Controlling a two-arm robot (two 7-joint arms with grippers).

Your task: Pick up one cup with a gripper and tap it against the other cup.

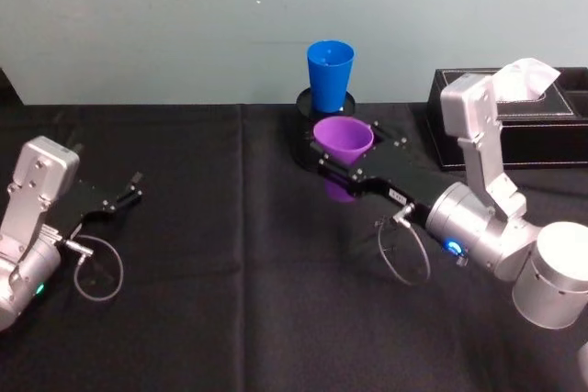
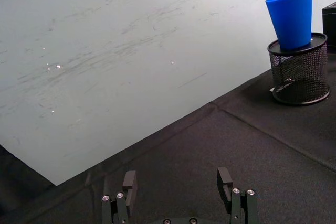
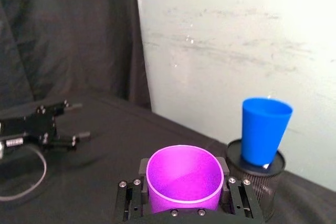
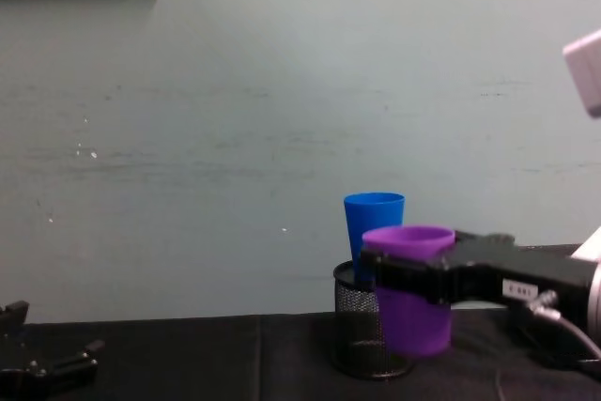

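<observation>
R gripper [image 1: 345, 164], a black flat-jawed clamp on a silver arm, is closed on the plain purple plastic tumbler [image 1: 344, 138], jaws pinching its tapered wall below the rim. Cup is upright, mouth up, and I read it as clear of the black tablecloth [image 1: 230, 273]. Target is the plain bright blue plastic tumbler [image 1: 330, 75], upright on top of a black wire-mesh pen holder [image 2: 299, 72], so it sits higher. It lies just beyond the held cup, toward the wall and slightly to the robot's left, not touching. I judge the next move needs a short fwd push w/ slight lift. Both cups are smooth and light, so tap gently or the blue one may tip off. L gripper [image 1: 124, 197] is parked far left above the cloth, fingers spread, holding nothing.
</observation>
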